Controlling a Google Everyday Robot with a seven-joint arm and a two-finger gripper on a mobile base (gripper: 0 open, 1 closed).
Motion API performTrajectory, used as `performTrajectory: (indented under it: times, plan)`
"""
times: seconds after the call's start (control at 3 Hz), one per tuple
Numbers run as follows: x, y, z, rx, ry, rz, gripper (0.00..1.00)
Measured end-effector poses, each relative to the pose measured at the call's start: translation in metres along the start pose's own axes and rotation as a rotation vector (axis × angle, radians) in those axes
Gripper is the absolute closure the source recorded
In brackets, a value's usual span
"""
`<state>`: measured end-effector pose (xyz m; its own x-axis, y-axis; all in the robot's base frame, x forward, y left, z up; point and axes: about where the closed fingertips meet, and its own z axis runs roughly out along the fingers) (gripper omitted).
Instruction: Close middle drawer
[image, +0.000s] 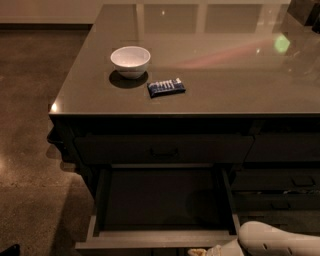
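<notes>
The middle drawer is pulled far out of the dark cabinet, its deep dark box empty and its paler rim towards me. The drawer front itself is cut off by the bottom edge of the view. My gripper is at the very bottom edge, just in front of the drawer's right front corner, and only a small pale part of it shows. The white arm link behind it lies to the right of the drawer.
The top drawer above is shut. A white bowl and a blue packet lie on the glossy countertop. More drawers stand to the right. Brown floor lies left of the cabinet.
</notes>
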<state>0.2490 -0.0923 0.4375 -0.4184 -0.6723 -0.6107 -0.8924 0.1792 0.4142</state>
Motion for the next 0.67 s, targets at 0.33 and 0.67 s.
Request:
performTrajectory:
  times: [0.33, 0.67]
  plan:
    - [-0.0151, -0.0349, -0.008, 0.035, -0.007, -0.029, 0.0]
    - [-0.0151, -0.0349, -0.008, 0.035, -0.007, -0.029, 0.0]
